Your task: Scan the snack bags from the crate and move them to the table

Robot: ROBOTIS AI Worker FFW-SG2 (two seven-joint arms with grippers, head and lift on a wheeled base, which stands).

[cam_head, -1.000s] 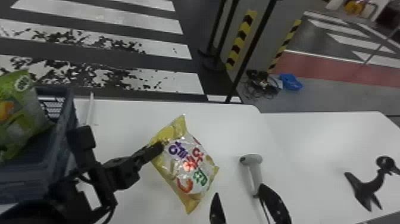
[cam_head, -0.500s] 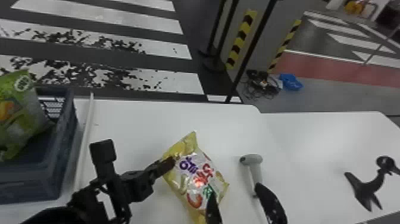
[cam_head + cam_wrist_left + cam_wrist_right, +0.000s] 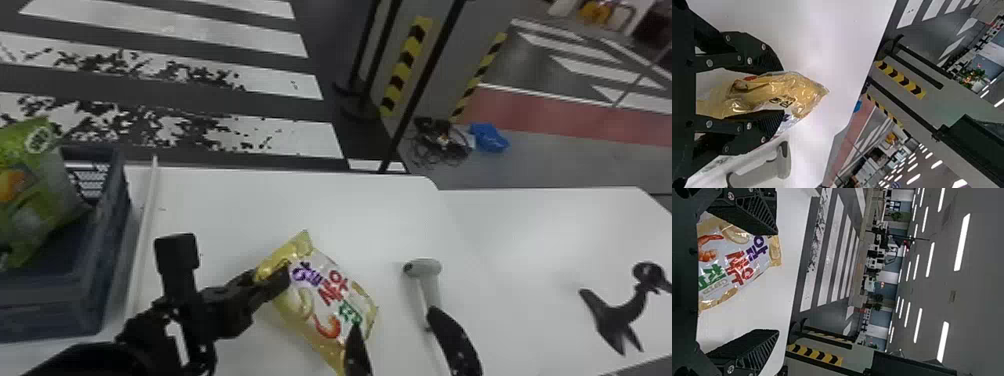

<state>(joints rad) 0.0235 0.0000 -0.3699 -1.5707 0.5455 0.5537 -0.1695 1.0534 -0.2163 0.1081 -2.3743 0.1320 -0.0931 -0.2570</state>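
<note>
White tabletop beneath; left tool opens to release the snack bag; spread right tool need not grip its free end before release.

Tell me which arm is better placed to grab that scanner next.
The right, I'd say: the right gripper is open near the scanner, while the left gripper is letting go of the snack bag.
</note>
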